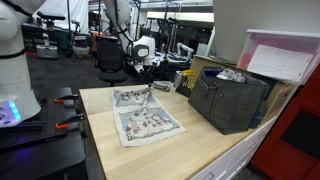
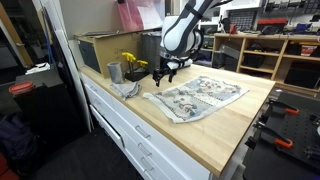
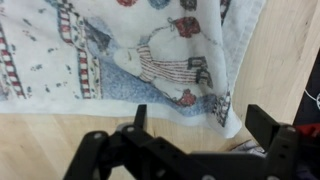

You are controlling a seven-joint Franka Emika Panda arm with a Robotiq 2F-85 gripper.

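Note:
A patterned cloth [image 1: 143, 117] with printed figures lies spread flat on the wooden table; it also shows in the other exterior view [image 2: 198, 96] and in the wrist view [image 3: 130, 50]. My gripper [image 1: 149, 76] hangs open just above the cloth's far edge, and shows over that edge in the exterior view [image 2: 166, 71]. In the wrist view the two black fingers [image 3: 195, 120] stand wide apart over the cloth's hem and bare wood. Nothing is between them.
A dark storage bin [image 1: 230, 98] stands on the table near the cloth, with a clear plastic box [image 1: 282, 55] above it. A grey cup [image 2: 114, 72] and some yellow-handled tools [image 2: 133, 62] sit beside the cloth. The wooden table [image 2: 230, 130] has drawers below.

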